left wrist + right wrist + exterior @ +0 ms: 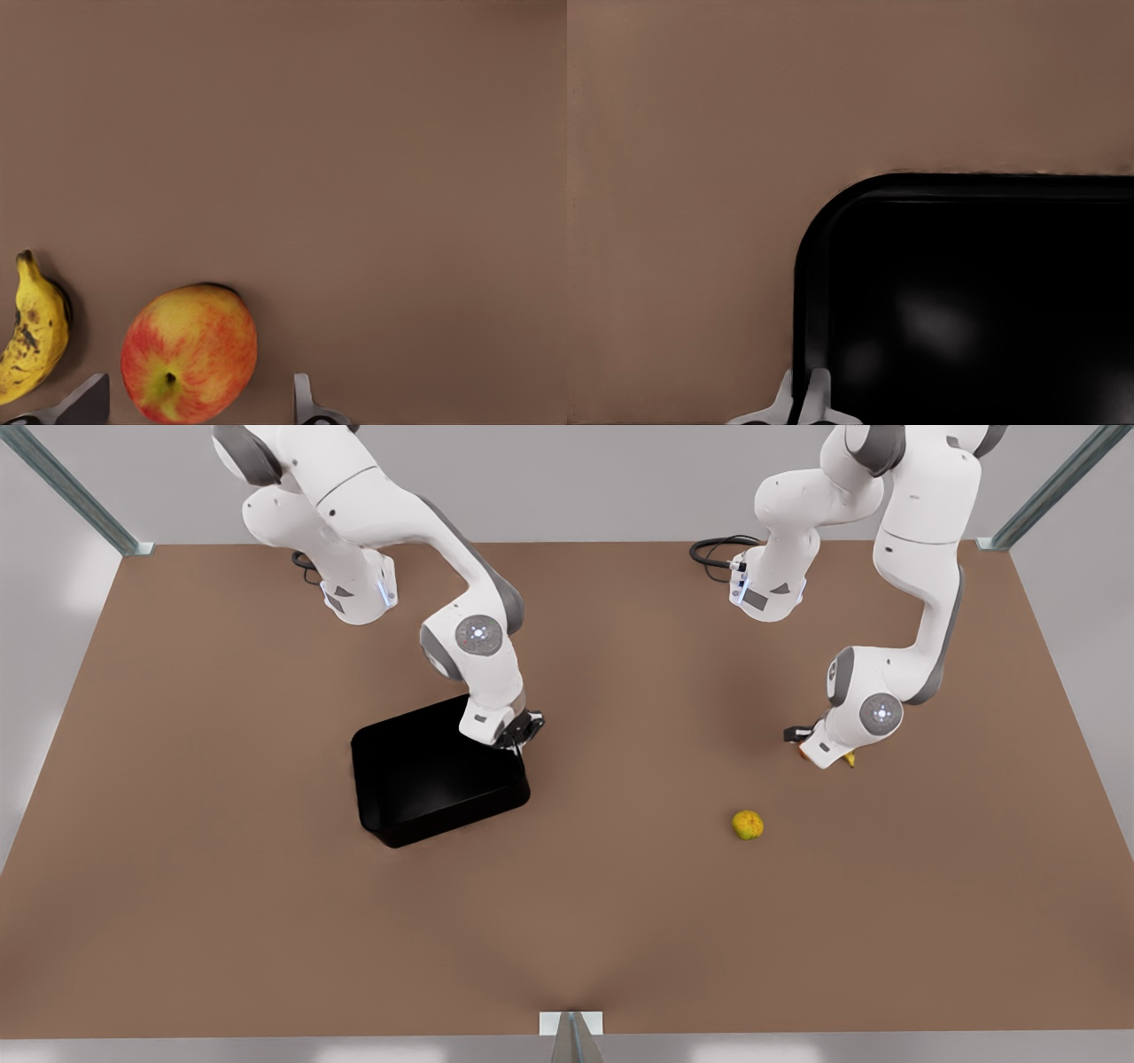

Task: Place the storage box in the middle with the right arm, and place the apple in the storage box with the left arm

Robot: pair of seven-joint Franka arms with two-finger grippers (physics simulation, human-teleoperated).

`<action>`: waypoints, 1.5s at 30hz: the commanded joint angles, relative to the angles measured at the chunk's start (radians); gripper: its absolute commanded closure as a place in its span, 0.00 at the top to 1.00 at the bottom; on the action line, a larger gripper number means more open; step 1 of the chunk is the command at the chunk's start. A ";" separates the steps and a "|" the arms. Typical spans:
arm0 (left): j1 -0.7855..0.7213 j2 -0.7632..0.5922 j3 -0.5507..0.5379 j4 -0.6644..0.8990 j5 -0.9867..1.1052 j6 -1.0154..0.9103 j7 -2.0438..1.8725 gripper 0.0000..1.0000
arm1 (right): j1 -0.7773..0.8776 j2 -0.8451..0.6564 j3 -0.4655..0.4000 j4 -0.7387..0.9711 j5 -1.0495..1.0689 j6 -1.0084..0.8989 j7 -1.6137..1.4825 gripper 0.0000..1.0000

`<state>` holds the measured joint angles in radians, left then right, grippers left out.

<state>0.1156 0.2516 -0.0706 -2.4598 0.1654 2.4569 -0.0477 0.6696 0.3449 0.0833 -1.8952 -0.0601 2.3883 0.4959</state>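
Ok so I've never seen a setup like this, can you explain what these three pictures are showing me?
These are simulator renders of two white robot arms over a brown table. The wide picture comes from a camera off the arms; the other two come from cameras on each wrist. The right claw is shut on the wall of a black storage box, at the front view's left. The left claw is open, one finger each side of a red-yellow apple, beside a banana. A yellow-green fruit lies apart on the table.
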 commanded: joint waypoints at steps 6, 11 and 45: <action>0.006 -0.011 0.002 -0.042 0.043 0.122 0.045 0.99 | 0.139 0.155 0.000 0.258 -0.007 -0.083 0.248 0.21; 0.019 -0.009 0.002 -0.071 0.043 0.137 0.052 0.99 | 0.263 0.307 -0.008 0.496 -0.009 -0.158 0.449 0.21; 0.088 -0.006 0.000 -0.116 0.126 0.246 0.031 0.99 | -0.400 -0.256 -0.016 0.398 -0.015 -0.759 -0.362 1.00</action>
<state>0.2031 0.2446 -0.0706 -2.5756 0.2947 2.7020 -0.0168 0.3022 0.0903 0.0678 -1.4972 -0.0752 1.6291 0.1349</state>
